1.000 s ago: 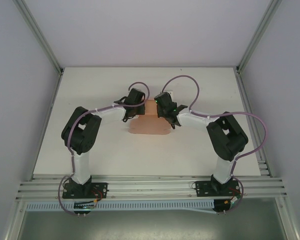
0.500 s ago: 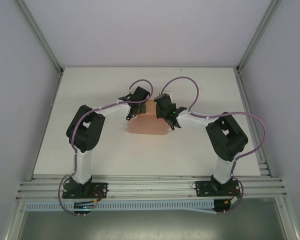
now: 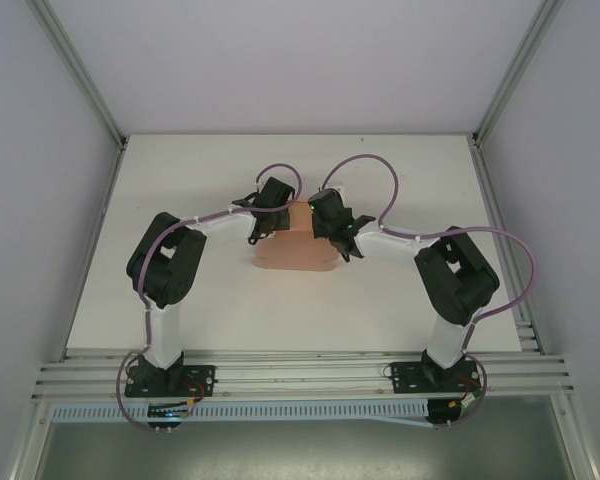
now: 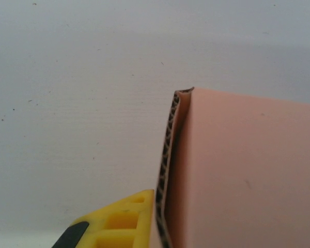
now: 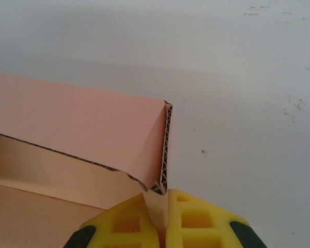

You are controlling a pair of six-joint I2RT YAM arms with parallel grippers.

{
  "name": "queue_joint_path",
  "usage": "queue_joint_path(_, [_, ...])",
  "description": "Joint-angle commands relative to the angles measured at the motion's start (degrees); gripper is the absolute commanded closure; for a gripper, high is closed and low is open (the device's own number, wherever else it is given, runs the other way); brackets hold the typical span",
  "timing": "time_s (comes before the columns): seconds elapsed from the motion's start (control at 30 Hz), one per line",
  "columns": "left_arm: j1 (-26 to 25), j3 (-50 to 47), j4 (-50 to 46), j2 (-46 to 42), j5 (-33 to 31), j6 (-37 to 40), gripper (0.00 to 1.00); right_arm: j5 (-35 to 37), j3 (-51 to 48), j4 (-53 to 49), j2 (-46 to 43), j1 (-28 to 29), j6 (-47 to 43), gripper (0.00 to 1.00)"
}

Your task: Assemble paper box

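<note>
Left hand [image 3: 277, 212] back at box [image 3: 295, 250]; white table [image 3: 180, 180]

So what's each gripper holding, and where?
Right gripper clamps the paper box by a wall's folded edge. Left gripper: one finger beside another wall's edge, hold unclear.

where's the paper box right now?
Top view: the paper box sits mid-table, between the left hand and the right hand. In the right wrist view, the right hand pinches its wall corner.
</note>
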Motion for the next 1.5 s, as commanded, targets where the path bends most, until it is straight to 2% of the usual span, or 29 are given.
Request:
queue_joint_path(0.0, [2.7,-4.5,-7.7,3.2,-0.2,0.5,0.77,5.4,-1.0,-2.1,-3.4,-0.7,-0.9,1.0])
queue_joint_path(0.1, [2.7,-6.6,-1.9,-0.3,5.7,2.9,0.62,4.6,-1.1,-1.8,-3.1,-0.7,-0.9,1.0])
queue_joint_path(0.27, [2.7,-7.1,2.2,-6.5,14.7,6.3,0.49,3.3,-0.4,-2.8,-2.4,-0.9,-1.1,1.0])
queue_joint_path(0.37, [2.7,-8.0,3.8,-10.8,19.1,7.5,0.3,2.3,0.1,-3.4,-1.9,-1.3,-0.9,1.0])
queue_joint_path(0.43, [2.7,-9.1,5.1,-13.6,21.6,8.1,0.08,1.4,0.3,-3.8,-1.7,-1.7,-0.8,1.0])
queue_joint_path(0.47, [2.7,-9.6,5.4,-14.7,22.3,7.9,0.02,1.0,0.5,-3.9,-1.6,-1.8,-1.0,1.0])
queue_joint_path(0.6, [2.7,-10.7,5.3,-17.7,24.4,7.9,0.02,-1.2,1.6,-5.5,-1.5,-2.3,-2.2,1.0])
queue_joint_path(0.7, [3.2,-11.6,5.0,-20.2,24.8,7.0,0.02,-4.7,3.1,-7.7,-2.0,-3.6,-7.8,1.0])
queue_joint_path(0.83, [7.7,-15.7,7.4,-26.1,28.4,4.4,0.02,-19.5,10.9,-19.1,-2.1,-8.1,-25.4,1.0])
queue_joint_path(0.87, [8.8,-16.9,7.4,-27.8,27.7,4.3,0.02,-23.6,14.5,-24.5,-1.3,-9.6,-30.9,1.0])
queue_joint_path(0.93, [10.0,-18.4,6.7,-30.5,25.2,5.2,0.02,-26.5,20.3,-32.4,0.4,-11.0,-40.4,1.0])
queue_joint_path(1.03, [11.2,-20.4,4.9,-34.0,21.3,6.0,0.02,-25.7,25.4,-42.6,2.1,-9.7,-60.6,1.0])
queue_joint_path(1.17, [14.3,-23.4,4.5,-37.1,21.5,4.9,0.02,-12.4,30.6,-48.0,6.0,-4.0,-79.9,1.0])
queue_joint_path(1.3, [18.3,-26.0,4.9,-37.6,24.6,2.8,0.02,-6.1,37.6,-49.6,13.2,-1.3,-89.9,1.0])
queue_joint_path(1.47, [21.2,-28.1,5.5,-36.9,25.4,1.8,0.02,-2.7,45.0,-51.5,22.1,2.3,-99.9,1.0])
